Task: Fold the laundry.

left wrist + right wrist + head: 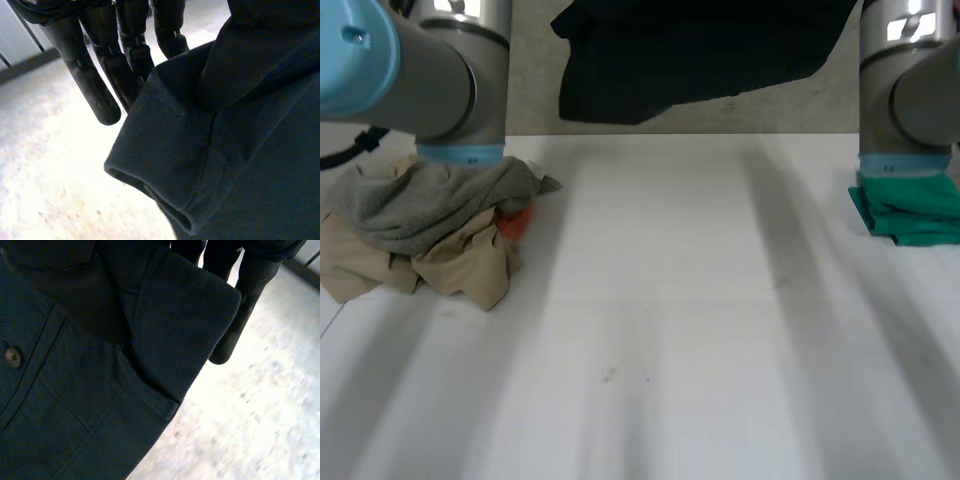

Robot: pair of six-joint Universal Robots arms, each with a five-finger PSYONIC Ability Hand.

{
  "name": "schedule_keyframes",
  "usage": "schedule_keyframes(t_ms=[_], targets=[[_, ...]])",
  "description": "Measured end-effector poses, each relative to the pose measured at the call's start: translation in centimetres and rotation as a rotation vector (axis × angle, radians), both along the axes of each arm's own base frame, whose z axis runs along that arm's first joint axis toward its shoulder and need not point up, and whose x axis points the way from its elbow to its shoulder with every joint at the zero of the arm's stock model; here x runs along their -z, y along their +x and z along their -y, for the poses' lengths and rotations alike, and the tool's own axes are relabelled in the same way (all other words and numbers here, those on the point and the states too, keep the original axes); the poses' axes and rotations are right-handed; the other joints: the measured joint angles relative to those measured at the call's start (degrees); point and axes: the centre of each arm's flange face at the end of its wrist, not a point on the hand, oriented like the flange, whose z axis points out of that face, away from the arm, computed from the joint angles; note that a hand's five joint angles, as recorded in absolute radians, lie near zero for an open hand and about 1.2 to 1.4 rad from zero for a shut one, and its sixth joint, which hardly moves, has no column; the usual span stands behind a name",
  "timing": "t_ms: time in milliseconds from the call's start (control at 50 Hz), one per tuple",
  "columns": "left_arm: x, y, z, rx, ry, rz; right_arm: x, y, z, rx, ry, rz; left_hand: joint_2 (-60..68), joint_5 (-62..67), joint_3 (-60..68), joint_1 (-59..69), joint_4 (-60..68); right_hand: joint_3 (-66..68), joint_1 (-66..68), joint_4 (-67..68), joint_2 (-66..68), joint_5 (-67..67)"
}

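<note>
Both arms reach past the desk's (670,330) far edge and hold a dark shirt (690,50) spread in the air above that edge. The left hand (95,85) keeps its fingers (132,55) long and nearly straight, with a cuffed sleeve pinched against them. The right hand (235,335) likewise has straight fingers, and a fold of the buttoned shirt is clamped over them. A crumpled laundry pile (420,230) lies at the desk's left side and a folded green cloth (915,210) at its right.
</note>
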Motion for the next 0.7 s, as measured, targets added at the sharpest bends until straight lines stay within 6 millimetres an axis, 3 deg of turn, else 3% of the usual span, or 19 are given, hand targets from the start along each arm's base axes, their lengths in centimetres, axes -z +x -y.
schedule_keyframes(t_ms=[140, 260, 320, 380, 440, 500, 600, 700], targets=[[6.1, -0.4, -0.4, 0.037, 0.182, 0.112, 7.4, 0.4, 0.8, -0.003, 0.253, -0.112, 0.0, 0.0, 0.0, 0.0, 0.0, 0.0, 0.0, 0.0, 0.0, 0.0], [13.3, -0.4, -1.4, 0.058, 0.395, 0.242, 14.3, 0.7, 0.9, -0.019, 0.434, -0.228, 0.0, 0.4, 0.0, 0.0, 0.0, 0.0, 0.0, 0.0, 0.0, 0.0], [17.5, -0.1, -2.5, 0.063, 0.538, 0.327, 18.2, 0.8, 0.5, -0.018, 0.536, -0.326, 0.0, 0.4, 0.0, 0.0, 0.0, 0.0, 0.0, 0.0, 0.0, 0.0], [20.8, 0.4, -3.9, 0.064, 0.674, 0.410, 20.9, 0.6, -0.4, -0.006, 0.626, -0.436, 0.0, 0.4, 0.0, 0.0, 0.0, 0.0, 0.0, 0.0, 0.0, 0.0], [22.9, 1.2, -5.7, 0.062, 0.800, 0.499, 22.2, 0.1, -1.7, 0.007, 0.712, -0.554, 0.0, 0.4, 0.0, 0.0, 0.0, 0.0, 0.0, 0.0, 0.0, 0.0], [23.3, 2.1, -7.6, 0.057, 0.891, 0.578, 22.2, -0.7, -3.9, 0.011, 0.810, -0.677, 0.0, 0.4, 0.0, 0.0, 0.0, 0.0, 0.0, 0.0, 0.0, 0.0], [22.0, 3.9, -11.7, 0.057, 1.004, 0.725, 20.0, -2.6, -8.4, -0.008, 0.964, -0.806, 0.0, 0.4, 0.0, 0.0, 0.0, 0.0, 0.0, 0.0, 0.0, 0.0], [20.9, 6.6, -18.6, 0.091, 1.102, 1.004, 17.8, -5.0, -14.4, -0.042, 1.108, -0.957, 0.0, 0.4, 0.0, 0.0, 0.0, 0.0, 0.0, 0.0, 0.0, 0.0]])
